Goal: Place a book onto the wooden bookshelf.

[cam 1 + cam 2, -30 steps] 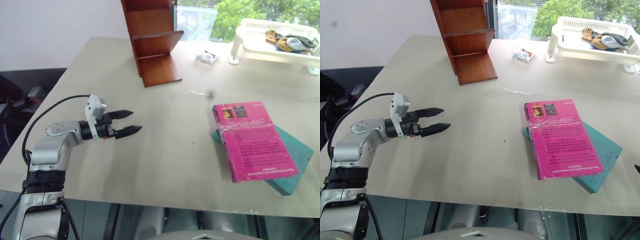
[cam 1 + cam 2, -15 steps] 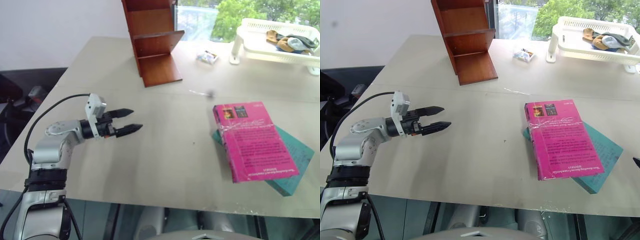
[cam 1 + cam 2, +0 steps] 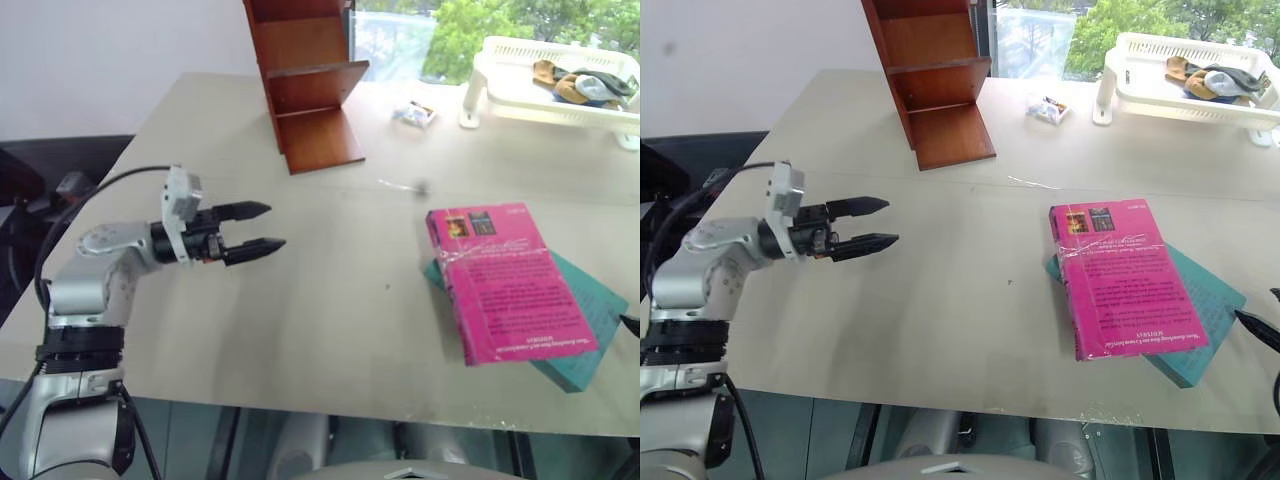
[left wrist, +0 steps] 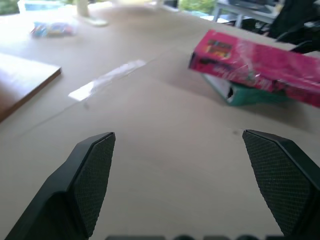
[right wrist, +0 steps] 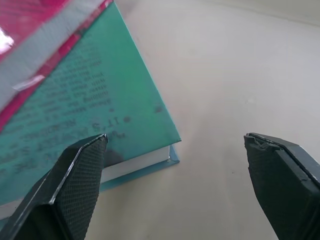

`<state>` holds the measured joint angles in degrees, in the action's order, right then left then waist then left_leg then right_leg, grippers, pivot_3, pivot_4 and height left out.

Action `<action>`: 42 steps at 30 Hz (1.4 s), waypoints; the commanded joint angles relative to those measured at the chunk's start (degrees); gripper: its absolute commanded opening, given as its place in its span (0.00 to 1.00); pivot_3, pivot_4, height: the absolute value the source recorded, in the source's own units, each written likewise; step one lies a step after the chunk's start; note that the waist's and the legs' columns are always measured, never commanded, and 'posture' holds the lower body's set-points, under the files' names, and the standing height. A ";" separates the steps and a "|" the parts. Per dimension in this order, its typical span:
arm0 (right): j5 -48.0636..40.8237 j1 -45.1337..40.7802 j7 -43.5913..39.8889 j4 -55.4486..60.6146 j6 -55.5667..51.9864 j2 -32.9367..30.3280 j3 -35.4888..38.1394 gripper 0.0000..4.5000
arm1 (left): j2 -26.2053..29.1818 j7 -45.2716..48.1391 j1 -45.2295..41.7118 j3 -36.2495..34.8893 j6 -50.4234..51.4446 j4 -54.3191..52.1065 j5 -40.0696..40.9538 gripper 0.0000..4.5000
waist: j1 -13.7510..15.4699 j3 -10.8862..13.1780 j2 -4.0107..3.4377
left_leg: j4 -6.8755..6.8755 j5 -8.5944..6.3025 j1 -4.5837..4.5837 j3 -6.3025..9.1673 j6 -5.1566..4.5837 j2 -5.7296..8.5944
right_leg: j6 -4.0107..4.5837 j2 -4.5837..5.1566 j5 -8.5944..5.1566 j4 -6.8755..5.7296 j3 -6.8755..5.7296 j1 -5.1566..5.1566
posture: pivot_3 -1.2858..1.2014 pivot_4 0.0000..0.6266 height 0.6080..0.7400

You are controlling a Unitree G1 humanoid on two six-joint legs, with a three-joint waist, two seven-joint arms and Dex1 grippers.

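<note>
Beige tabletop [image 3: 330, 300] fills the scene, with a window and green trees beyond its far edge. At the far side, left of centre, stands the wooden bookshelf [image 3: 305, 85], reddish-brown, its shelves bare. At the far right sits a white plastic basket rack [image 3: 550, 85] holding some bundled cloth. On the right side of the table, toward the near edge, the book [image 3: 505, 282] lies flat, bright magenta, back cover up, with its two small dark pictures at the far end. It rests on top of a teal-green book [image 3: 590, 335], whose near and right edges stick out from under it.

On the left, the left gripper [image 3: 262, 228] hovers above the table, pointing right, its two black fingers spread apart and holding nothing, well apart from both books. In the right wrist view, the right gripper [image 5: 185, 180] has its fingers wide apart, empty, near the corner of the teal-green book. A small wrapped packet [image 3: 413, 114] lies between shelf and rack.
</note>
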<state>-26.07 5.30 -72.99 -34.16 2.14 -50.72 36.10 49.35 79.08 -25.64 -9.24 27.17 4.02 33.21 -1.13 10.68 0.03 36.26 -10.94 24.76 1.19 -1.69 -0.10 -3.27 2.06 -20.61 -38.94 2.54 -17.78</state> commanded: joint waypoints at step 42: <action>-15.23 -1.04 17.89 19.89 -25.18 15.73 -3.88 1.00 | 5.71 8.29 2.27 -1.80 -0.94 -3.17 2.98 0.99 | -0.98 -0.25 0.45 | 0.01 0.00 -0.04 0.03 0.01 -0.13 | 0.04 -0.01 0.02 -0.08 -0.01 0.00 | 0.52 0.24 1.00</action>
<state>-39.32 3.95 -57.02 -16.83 -20.13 -36.34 32.44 54.43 87.28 -23.33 -10.18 27.01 1.74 36.02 -2.11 10.42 0.48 36.27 -10.94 24.72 1.22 -1.68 -0.25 -3.23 2.05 -20.59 -39.01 2.52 -17.79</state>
